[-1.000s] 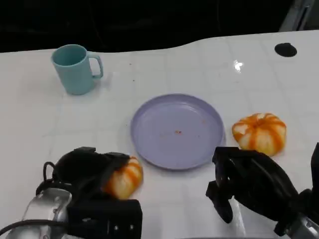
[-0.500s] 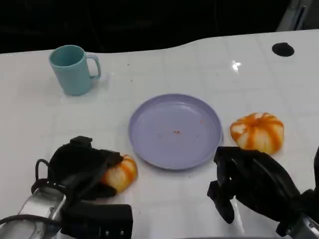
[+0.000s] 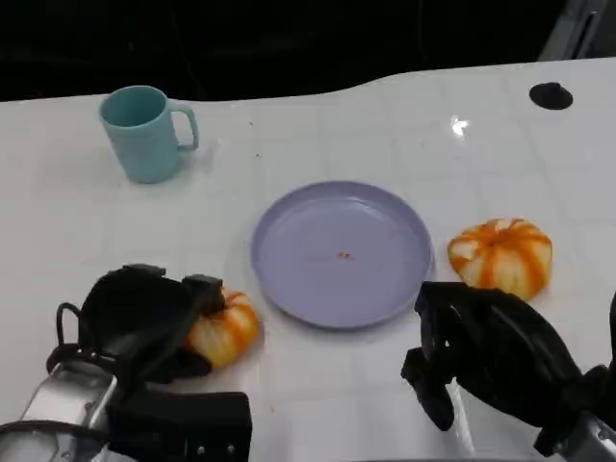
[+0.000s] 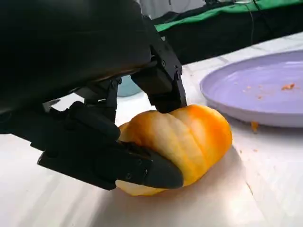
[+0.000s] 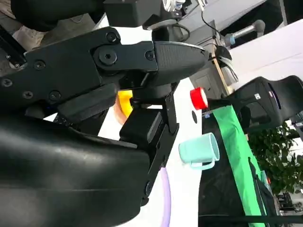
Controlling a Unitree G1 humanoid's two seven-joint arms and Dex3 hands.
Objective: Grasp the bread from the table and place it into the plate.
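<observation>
Left hand (image 3: 144,322), at the lower left of the head view, grips an orange bun (image 3: 223,330) that rests on the white table (image 3: 318,115) just left of the purple plate (image 3: 342,252). Its wrist view shows what the head view hides: a finger (image 4: 163,82) on top and another finger (image 4: 142,168) under the near side, the bun (image 4: 182,142) touching the tabletop. Right hand (image 3: 486,356), lower right, holds nothing, fingers curled, near a second bun (image 3: 500,256). Compared with a second ago, the gripped bun sits slightly further left. A teal mug (image 3: 144,132) stands at upper left.
</observation>
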